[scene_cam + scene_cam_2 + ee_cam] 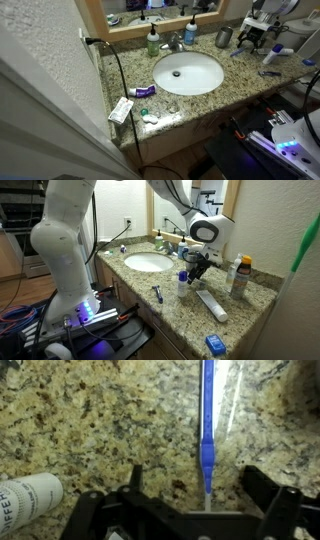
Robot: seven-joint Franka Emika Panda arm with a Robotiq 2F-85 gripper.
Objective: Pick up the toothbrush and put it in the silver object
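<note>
The toothbrush (207,420) has a blue handle and a whitish upper part. In the wrist view it lies lengthwise on the granite counter. My gripper (198,476) is open just above it, with one finger on each side and the handle end between them. Neither finger touches it. In both exterior views the gripper (250,40) (197,270) hangs low over the counter beside the sink. The silver cup (224,37) stands upright next to the gripper, near the mirror wall. The toothbrush itself is visible just in front of the gripper in one exterior view.
The white sink (188,72) and faucet (175,42) are in the counter's middle, with soap bottles (152,40) behind. A white tube (30,498) (210,303), a spray can (238,277), a darker blue razor (158,292) and a small blue item (215,343) lie nearby.
</note>
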